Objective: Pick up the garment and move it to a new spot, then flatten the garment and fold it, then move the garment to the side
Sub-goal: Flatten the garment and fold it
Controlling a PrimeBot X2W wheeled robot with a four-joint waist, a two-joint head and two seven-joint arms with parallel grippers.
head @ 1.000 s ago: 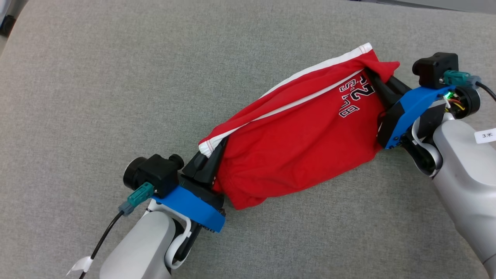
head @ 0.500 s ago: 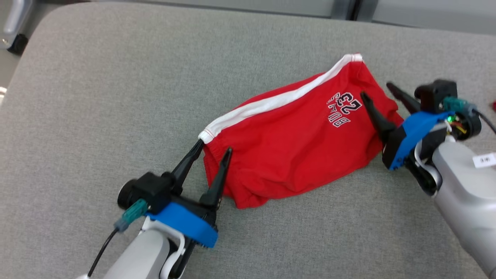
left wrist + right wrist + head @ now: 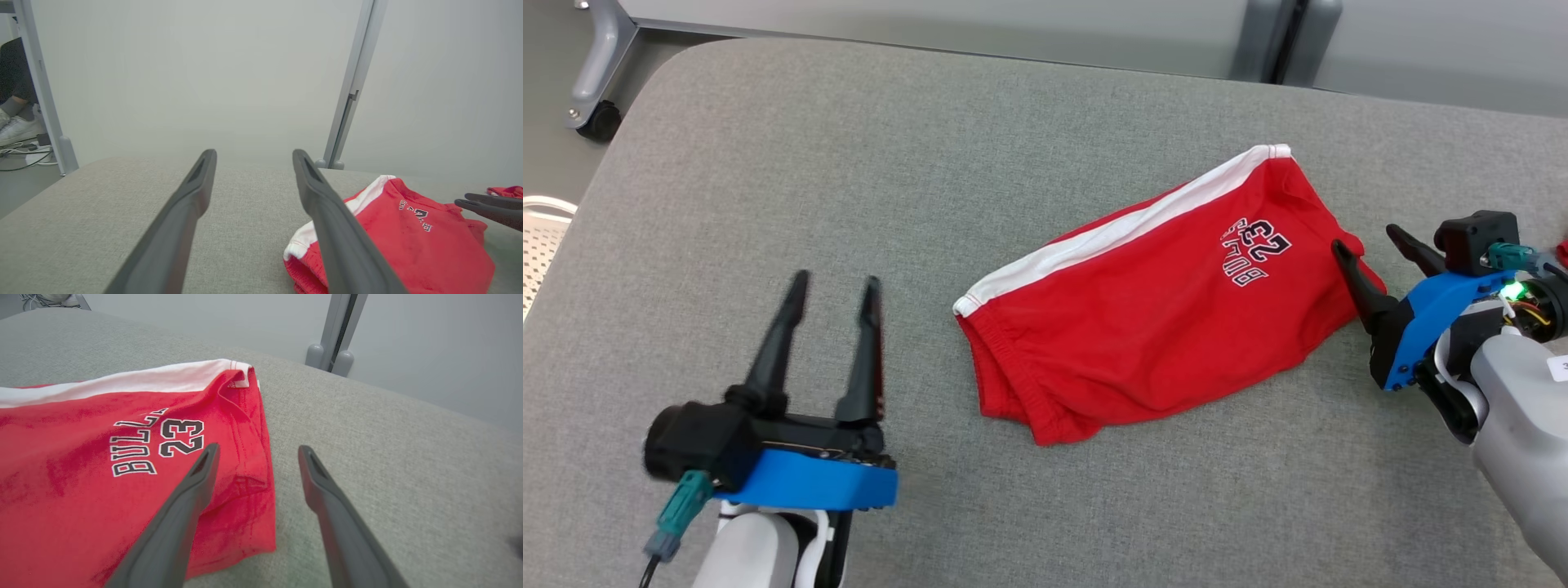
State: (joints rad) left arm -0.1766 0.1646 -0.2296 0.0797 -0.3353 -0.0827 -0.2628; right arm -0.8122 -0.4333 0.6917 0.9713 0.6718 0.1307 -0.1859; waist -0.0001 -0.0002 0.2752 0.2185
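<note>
Red shorts (image 3: 1160, 327) lie askew in the middle of the grey padded surface (image 3: 768, 163), looking folded once, with the waistband toward me and the white side stripe along the far edge.

Nearest me, my left gripper (image 3: 836, 280) hangs over bare padding, well apart from the waistband, its jaws spread and empty. Further out, my right gripper (image 3: 1366, 238) is just as wide open and holds nothing. Its inner finger sits right at the shorts' right-hand corner, and I cannot tell whether it touches the cloth. Beyond it a second scrap of red fabric (image 3: 1561, 245) peeks in at the edge. Past the far edge of the padding stand a grey post (image 3: 1274, 41) and a castor (image 3: 600, 122).

My worry is that right finger. If I pull the arm back low, the tip could catch the hem and drag the fold open. When I grip again to shift the shorts aside, pinching only the top layer would peel it off the one beneath.

A second ago both grippers were clamped on the two ends of the bunched shorts. Now both have let go, the left has drawn well away, and the shorts rest flatter. My head camera has also tilted, so more of the far edge shows.
</note>
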